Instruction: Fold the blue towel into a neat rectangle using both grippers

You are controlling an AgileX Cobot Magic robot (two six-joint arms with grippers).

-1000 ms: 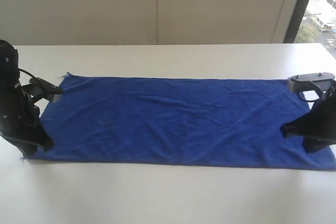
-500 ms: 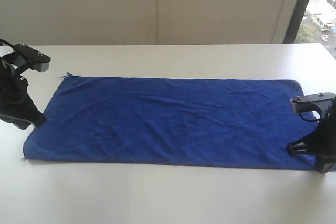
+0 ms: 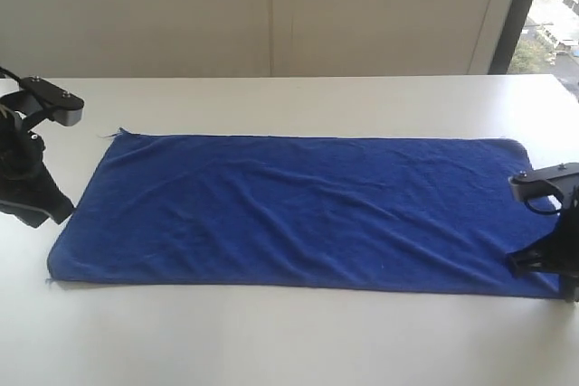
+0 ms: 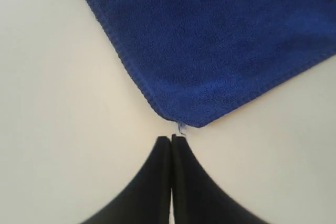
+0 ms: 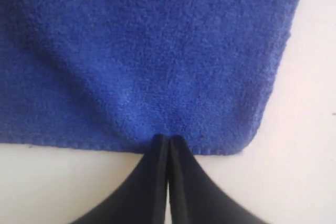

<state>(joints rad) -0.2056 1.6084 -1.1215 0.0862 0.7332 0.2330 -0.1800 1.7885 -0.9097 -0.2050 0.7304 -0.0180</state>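
The blue towel [image 3: 298, 210] lies spread out as a long flat rectangle with light creases on the white table [image 3: 289, 341]. My left gripper [image 3: 52, 212] is shut and empty at the towel's left end. In the left wrist view its tips [image 4: 172, 138] stop just short of the towel's corner [image 4: 184, 119], where a loose thread hangs. My right gripper [image 3: 529, 264] is shut at the near right corner. In the right wrist view its tips [image 5: 169, 139] overlap the hem of the towel [image 5: 147, 51], which lies flat there; I see no cloth pinched between them.
A pale wall runs behind the table, with a window [image 3: 552, 6] at the far right. Bare white tabletop surrounds the towel on all sides.
Both grippers have moved at the towel's ends: the left one drew back to the left, the right one slid toward the near right corner. The towel shifted slightly and shows new creases.
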